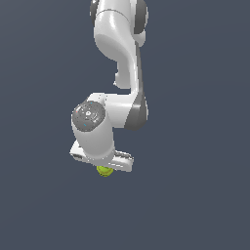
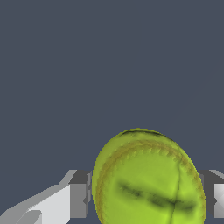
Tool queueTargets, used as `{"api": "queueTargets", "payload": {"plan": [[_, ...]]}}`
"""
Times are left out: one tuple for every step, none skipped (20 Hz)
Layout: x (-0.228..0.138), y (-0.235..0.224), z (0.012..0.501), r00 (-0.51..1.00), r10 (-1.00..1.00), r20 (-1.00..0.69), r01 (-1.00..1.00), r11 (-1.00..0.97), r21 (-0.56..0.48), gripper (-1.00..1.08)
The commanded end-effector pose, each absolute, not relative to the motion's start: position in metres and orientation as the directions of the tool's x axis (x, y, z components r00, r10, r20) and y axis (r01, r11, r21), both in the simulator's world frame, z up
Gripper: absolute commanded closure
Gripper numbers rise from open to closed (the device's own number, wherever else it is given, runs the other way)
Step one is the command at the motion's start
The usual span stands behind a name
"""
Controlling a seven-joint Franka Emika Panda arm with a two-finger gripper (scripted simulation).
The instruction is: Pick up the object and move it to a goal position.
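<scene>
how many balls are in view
1. The ball sits under the gripper, mostly hidden by it in the exterior view; the wrist view shows it between the fingers. No others visible.

The exterior view looks from afar; the wrist view sits close, both catching the ball (image 1: 104,171) (image 2: 148,179).

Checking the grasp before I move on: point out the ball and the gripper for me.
ball (image 2: 148,179): wrist view, middle of its yellow-green surface.
gripper (image 1: 104,169): exterior view, underside of the white hand, where the ball shows.
</scene>
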State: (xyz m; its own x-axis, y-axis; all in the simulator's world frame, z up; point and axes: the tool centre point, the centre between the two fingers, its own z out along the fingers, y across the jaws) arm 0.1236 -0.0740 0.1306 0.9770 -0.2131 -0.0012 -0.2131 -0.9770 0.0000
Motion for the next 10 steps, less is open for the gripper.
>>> {"api": "queueTargets", "payload": {"plan": [[0.1294, -0.0742, 0.1343, 0.977, -0.213, 0.0, -0.213, -0.977, 0.0, 1.08], [0.1309, -0.0743, 0.135, 0.977, -0.213, 0.0, -0.213, -0.977, 0.0, 1.08], [0.1323, -0.0743, 0.1356, 0.977, -0.213, 0.0, -0.213, -0.977, 0.0, 1.08], [0.1334, -0.0743, 0.1361, 0.977, -0.213, 0.0, -0.213, -0.977, 0.0, 1.08], [0.1344, -0.0744, 0.1366, 0.977, -0.213, 0.0, -0.213, -0.977, 0.0, 1.08], [0.1352, -0.0744, 0.1369, 0.977, -0.213, 0.0, -0.213, -0.977, 0.0, 1.08], [0.1357, -0.0744, 0.1371, 0.977, -0.213, 0.0, -0.213, -0.977, 0.0, 1.08], [0.1362, -0.0744, 0.1373, 0.977, -0.213, 0.0, -0.213, -0.977, 0.0, 1.08], [0.1364, -0.0744, 0.1374, 0.977, -0.213, 0.0, -0.213, -0.977, 0.0, 1.08], [0.1365, -0.0744, 0.1374, 0.977, -0.213, 0.0, -0.213, -0.977, 0.0, 1.08]]}}
